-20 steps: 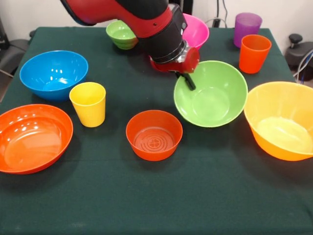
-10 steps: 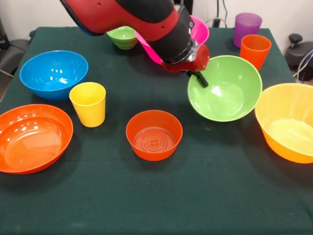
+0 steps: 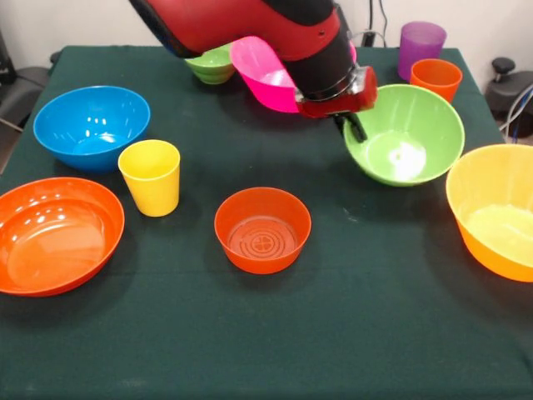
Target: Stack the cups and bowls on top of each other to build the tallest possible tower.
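You have a dark green tablecloth (image 3: pixel 391 333) covering the whole table, lying flat with only faint creases. Behind its far edge you see a pale wall (image 3: pixel 67 21). At the far right a black knob-topped stand (image 3: pixel 503 68) rises beside the table, with thin cables (image 3: pixel 518 108) trailing near it. At the far left sits a dark shape (image 3: pixel 18 87), possibly a chair, though you cannot tell for sure.
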